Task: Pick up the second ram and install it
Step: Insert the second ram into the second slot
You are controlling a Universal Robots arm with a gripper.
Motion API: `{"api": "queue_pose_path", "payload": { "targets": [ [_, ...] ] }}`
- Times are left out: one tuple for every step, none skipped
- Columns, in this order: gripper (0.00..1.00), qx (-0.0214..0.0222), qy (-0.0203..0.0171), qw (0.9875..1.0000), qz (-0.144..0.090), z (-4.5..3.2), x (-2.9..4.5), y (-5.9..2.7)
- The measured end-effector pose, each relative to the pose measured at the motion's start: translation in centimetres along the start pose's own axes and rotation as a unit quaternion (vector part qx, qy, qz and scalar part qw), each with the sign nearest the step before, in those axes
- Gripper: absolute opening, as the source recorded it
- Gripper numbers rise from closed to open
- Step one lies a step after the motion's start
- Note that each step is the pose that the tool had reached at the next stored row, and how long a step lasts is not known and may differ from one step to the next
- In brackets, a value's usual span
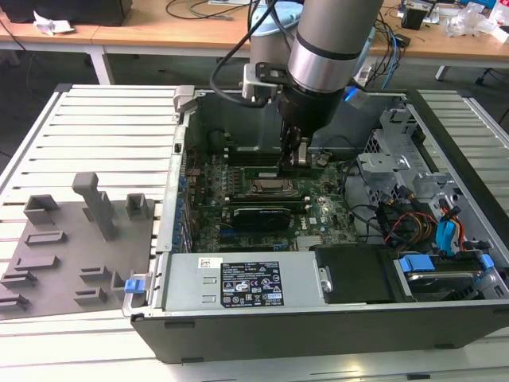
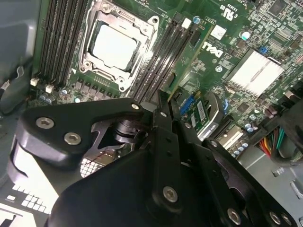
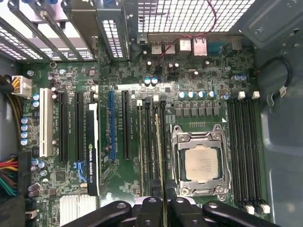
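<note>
The second ram (image 3: 160, 161) shows edge-on in the first wrist view as a thin green-gold strip. It runs along the black memory slots (image 3: 147, 151) beside the CPU socket (image 3: 202, 163). My gripper (image 3: 164, 205) is shut on it, one black finger on each side. Whether the stick is seated in a slot or held just above one, I cannot tell. In the exterior view the gripper (image 1: 297, 159) reaches down into the open computer case, over the slots beside the CPU socket (image 1: 270, 188). In the second wrist view the gripper (image 2: 163, 101) hangs over the slots (image 2: 161, 61).
A graphics card (image 1: 256, 216) stands near the slots, on the side away from the socket. A second slot bank (image 3: 246, 151) lies beyond the socket. Cables (image 1: 413, 223) and drive bays fill the case's right end. A grey fixture (image 1: 79, 255) sits outside on the exterior view's left.
</note>
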State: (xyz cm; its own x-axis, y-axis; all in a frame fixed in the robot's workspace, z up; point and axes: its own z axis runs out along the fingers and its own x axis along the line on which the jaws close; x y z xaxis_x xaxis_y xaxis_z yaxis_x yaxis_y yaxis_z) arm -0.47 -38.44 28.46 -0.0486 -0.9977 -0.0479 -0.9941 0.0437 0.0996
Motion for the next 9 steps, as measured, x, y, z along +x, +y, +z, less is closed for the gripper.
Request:
{"api": "queue_pose_path", "payload": {
  "targets": [
    [0.14,0.0000,0.0000,1.0000,0.000,0.06,0.00,0.00],
    [0.14,0.0000,0.0000,1.0000,0.000,0.13,0.01,0.00],
    [0.14,0.0000,0.0000,1.0000,0.000,0.17,0.01,-0.01],
    [0.14,0.0000,0.0000,1.0000,0.000,0.24,0.01,-0.01],
    [0.14,0.0000,0.0000,1.0000,0.000,0.32,0.01,-0.02],
    [0.14,0.0000,0.0000,1.0000,0.000,0.42,0.02,-0.03],
    [0.14,0.0000,0.0000,1.0000,0.000,0.57,0.03,-0.03],
    [0.14,0.0000,0.0000,1.0000,0.000,0.70,0.04,0.00],
    [0.14,0.0000,0.0000,1.0000,0.000,0.82,0.04,-0.01]
  ]
}}
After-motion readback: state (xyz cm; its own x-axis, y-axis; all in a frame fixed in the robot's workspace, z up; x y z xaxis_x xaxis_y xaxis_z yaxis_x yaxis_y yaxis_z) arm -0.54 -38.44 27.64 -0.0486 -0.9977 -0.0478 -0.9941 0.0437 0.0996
